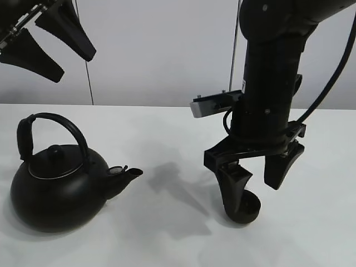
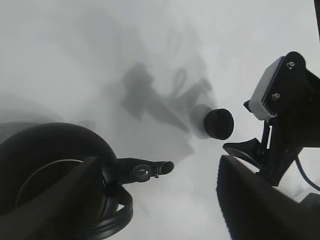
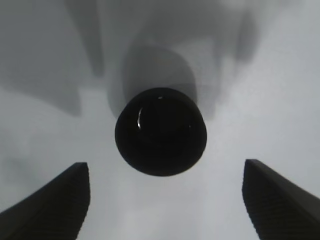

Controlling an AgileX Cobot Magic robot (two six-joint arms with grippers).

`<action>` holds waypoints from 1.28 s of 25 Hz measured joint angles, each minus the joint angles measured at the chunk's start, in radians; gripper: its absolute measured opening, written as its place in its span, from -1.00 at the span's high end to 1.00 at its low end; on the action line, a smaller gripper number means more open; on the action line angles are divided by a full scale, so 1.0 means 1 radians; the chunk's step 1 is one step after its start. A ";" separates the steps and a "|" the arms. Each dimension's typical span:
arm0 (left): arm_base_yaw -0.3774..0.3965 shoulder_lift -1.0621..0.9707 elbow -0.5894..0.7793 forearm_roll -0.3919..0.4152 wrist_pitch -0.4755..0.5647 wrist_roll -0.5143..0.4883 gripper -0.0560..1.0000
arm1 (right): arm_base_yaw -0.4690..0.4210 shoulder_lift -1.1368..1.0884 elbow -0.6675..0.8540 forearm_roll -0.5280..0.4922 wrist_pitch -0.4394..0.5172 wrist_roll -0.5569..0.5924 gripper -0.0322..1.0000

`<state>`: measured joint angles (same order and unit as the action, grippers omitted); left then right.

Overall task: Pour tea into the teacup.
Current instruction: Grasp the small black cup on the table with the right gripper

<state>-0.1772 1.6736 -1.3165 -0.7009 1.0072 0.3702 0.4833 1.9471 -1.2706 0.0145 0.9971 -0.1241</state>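
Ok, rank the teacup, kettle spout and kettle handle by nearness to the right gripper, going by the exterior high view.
1. teacup, just below the right gripper, on the right.
2. kettle spout, left of it, mid-table.
3. kettle handle, far left.

No text, label, brand or number legible anywhere; grey box-shaped wrist camera housing (image 1: 211, 104) perhaps too blurred to tell.

White table (image 1: 311, 233), big blk kettle (image 1: 55, 194) at left, spout toward small blk teacup (image 1: 250, 207) at right

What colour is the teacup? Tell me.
The teacup is black, clearest in the right wrist view.
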 joint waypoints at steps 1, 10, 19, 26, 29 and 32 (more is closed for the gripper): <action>0.000 0.000 0.000 0.000 0.000 0.000 -0.01 | 0.000 0.010 0.000 0.000 -0.007 0.000 -0.18; 0.000 0.000 0.000 0.000 -0.001 0.000 -0.01 | 0.000 0.059 0.000 -0.007 -0.065 0.024 -0.18; 0.000 0.000 0.000 0.000 -0.001 0.000 -0.01 | 0.000 0.081 0.000 -0.015 -0.093 0.042 -0.16; 0.000 0.000 0.000 0.000 -0.001 0.000 -0.01 | 0.000 0.081 0.000 -0.015 -0.100 0.051 0.16; 0.000 0.000 0.000 0.000 -0.001 0.001 -0.01 | 0.000 0.081 0.000 -0.015 -0.100 0.051 0.16; 0.000 0.000 0.000 0.000 -0.001 0.001 -0.01 | 0.000 0.080 -0.024 -0.008 -0.085 0.051 0.16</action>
<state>-0.1772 1.6736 -1.3165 -0.7009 1.0061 0.3711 0.4833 2.0272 -1.2950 0.0066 0.9119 -0.0728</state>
